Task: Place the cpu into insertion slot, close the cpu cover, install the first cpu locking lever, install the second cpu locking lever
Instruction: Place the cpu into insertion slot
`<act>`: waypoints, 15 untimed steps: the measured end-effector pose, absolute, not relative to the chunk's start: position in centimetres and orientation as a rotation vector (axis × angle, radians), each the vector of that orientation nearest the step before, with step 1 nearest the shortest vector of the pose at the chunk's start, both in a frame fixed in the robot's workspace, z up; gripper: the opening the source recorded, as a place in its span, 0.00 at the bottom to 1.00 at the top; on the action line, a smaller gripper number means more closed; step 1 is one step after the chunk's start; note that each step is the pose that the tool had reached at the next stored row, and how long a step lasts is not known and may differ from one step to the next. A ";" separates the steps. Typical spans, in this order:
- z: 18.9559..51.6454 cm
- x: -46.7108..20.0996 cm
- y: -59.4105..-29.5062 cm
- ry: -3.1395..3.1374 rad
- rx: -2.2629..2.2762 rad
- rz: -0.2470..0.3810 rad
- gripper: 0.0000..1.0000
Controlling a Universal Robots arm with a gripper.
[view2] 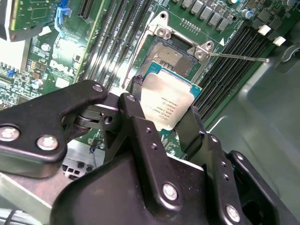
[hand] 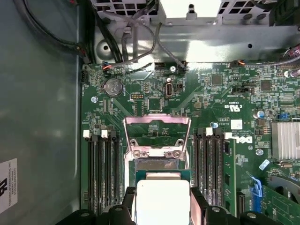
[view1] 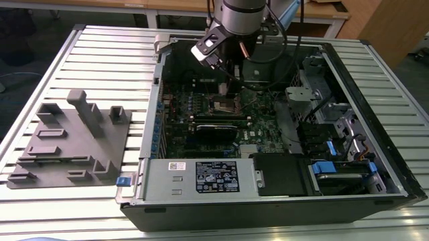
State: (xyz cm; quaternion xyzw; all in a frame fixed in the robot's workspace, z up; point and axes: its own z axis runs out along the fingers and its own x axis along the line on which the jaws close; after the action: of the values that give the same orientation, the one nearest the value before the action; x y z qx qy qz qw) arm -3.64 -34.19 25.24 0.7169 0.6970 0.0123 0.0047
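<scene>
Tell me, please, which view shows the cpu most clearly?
The second wrist view: the cpu shows its grey top and green edge, gripped in the tool. The first wrist view shows the cpu as a glaring pale patch.

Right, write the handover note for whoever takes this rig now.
The gripper is shut on the small flat square silver-grey cpu, held by the square dark-centred insertion slot, not seated in it.
The thin silver metal-frame cpu cover stands open.
A thin wire locking lever is unlatched.
Done: cpu picked up.
Left: seat cpu, close cover, latch both levers.
</scene>
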 end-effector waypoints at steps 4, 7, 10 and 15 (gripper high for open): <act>25.0 -3.8 -34.0 2.204 2.225 0.039 0.54; 24.7 -3.8 -33.9 2.226 2.203 0.039 0.54; 24.3 -3.8 -33.9 2.238 2.192 0.039 0.54; 23.4 -3.8 -33.9 2.238 2.191 0.039 0.54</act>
State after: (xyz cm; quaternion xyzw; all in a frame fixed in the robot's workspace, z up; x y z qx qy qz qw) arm -3.83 -33.93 23.39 0.6995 0.7145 0.0124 0.0044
